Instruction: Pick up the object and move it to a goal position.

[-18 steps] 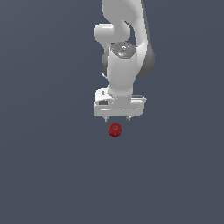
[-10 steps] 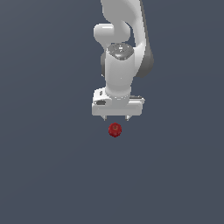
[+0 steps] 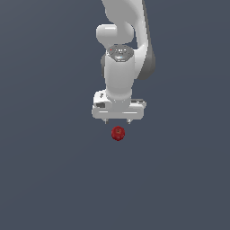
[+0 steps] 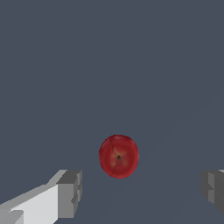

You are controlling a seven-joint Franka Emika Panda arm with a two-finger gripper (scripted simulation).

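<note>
The object is a small dark red apple-like ball (image 3: 118, 133) lying on the flat grey surface. In the exterior view my white gripper (image 3: 117, 121) hangs just above it, its two short fingertips showing under the wide hand. In the wrist view the ball (image 4: 119, 156) lies between and a little ahead of the two grey finger pads (image 4: 70, 193), which stand far apart. The gripper (image 4: 142, 192) is open and holds nothing. Fingers and ball are apart.
Plain dark grey floor (image 3: 49, 179) all round the ball. The white arm (image 3: 121, 54) rises above the gripper toward the top of the exterior view. No goal marker shows.
The hand has shifted very slightly toward the ball. The ball has not moved and the fingers stay apart.
</note>
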